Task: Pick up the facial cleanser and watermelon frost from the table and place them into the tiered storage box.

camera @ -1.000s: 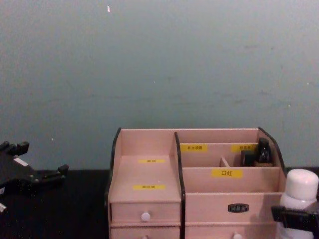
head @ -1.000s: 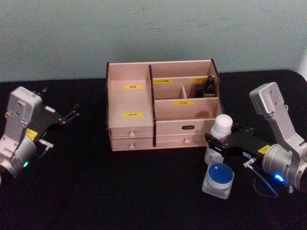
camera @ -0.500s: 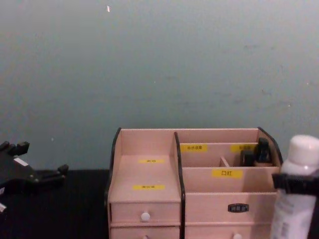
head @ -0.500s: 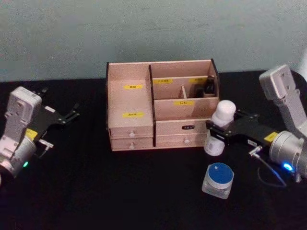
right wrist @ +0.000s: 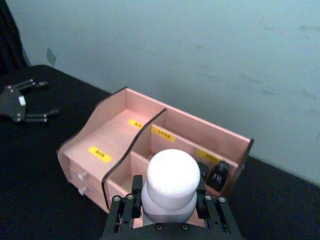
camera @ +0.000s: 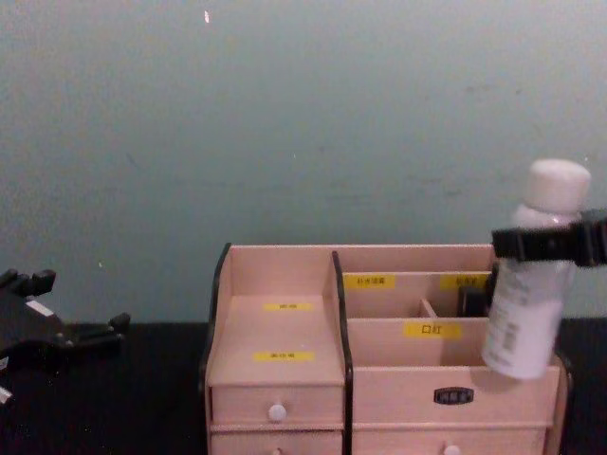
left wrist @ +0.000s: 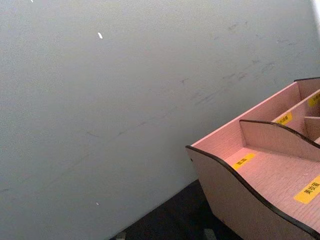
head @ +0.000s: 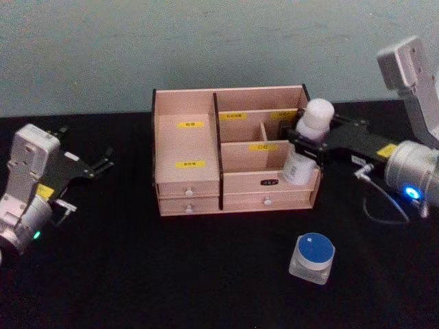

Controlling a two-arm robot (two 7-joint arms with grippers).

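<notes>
My right gripper point(head: 306, 141) is shut on the facial cleanser point(head: 310, 127), a white bottle with a rounded white cap. The bottle hangs tilted above the right end of the tiered storage box point(head: 188, 147), a pale pink organiser with yellow labels and small drawers. From the chest, the facial cleanser point(camera: 524, 318) hangs in front of the tiered storage box's point(camera: 275, 332) right compartments, clamped just under its cap by my right gripper point(camera: 545, 245). The watermelon frost point(head: 312, 257), a small clear jar with a blue lid, stands on the table in front of the box's right side. My left gripper point(head: 86, 145) is parked open at the left.
A small dark item point(head: 300, 123) sits in the box's back right compartment. The black table point(head: 171, 274) stretches out in front of the box. A pale wall rises right behind the box.
My right gripper has raised the facial cleanser off the table beside the box and carried it back and left, over the box's right end. The left arm has not moved.
</notes>
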